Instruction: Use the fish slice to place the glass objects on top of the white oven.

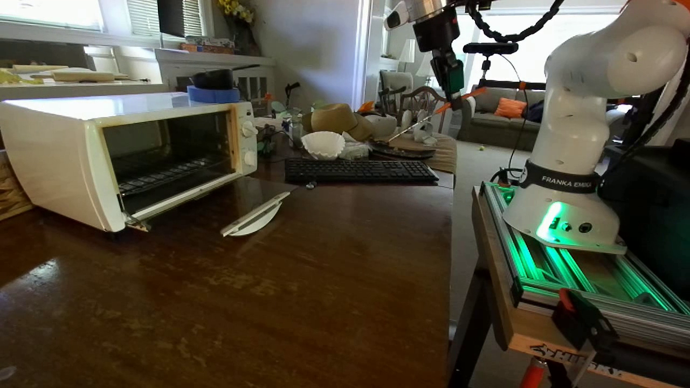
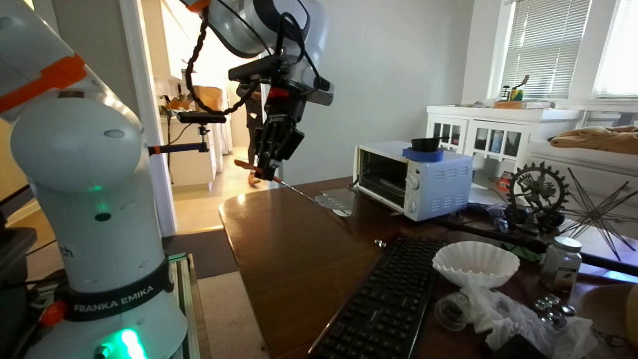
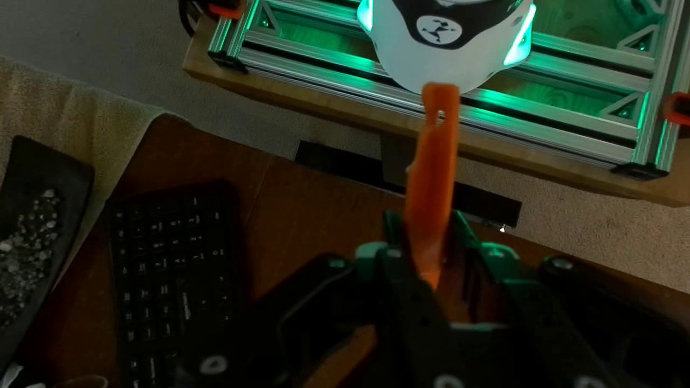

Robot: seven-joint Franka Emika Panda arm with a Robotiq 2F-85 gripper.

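My gripper (image 1: 453,99) is shut on the orange handle of the fish slice (image 1: 476,92), raised above table height. The gripper (image 2: 267,172) and fish slice (image 2: 299,192) also show in an exterior view, with the slice tilted and its slotted flat end lower. In the wrist view the handle (image 3: 434,161) stands between the fingertips (image 3: 426,231); the flat end is hidden there. The white oven (image 1: 59,156) stands on the table with its door (image 1: 256,214) open; the oven (image 2: 443,187) shows too. Small shiny objects, perhaps the glass ones, lie beside the keyboard (image 1: 311,185), (image 2: 380,243).
A blue ring (image 1: 213,95) with a small black pan (image 1: 213,79) sits on the oven. A black keyboard (image 2: 384,299), a white paper filter (image 2: 476,264), a jar (image 2: 562,264) and more shiny balls (image 2: 553,310) are on the table. A dark tray of pebbles (image 3: 32,237) lies beyond the keyboard.
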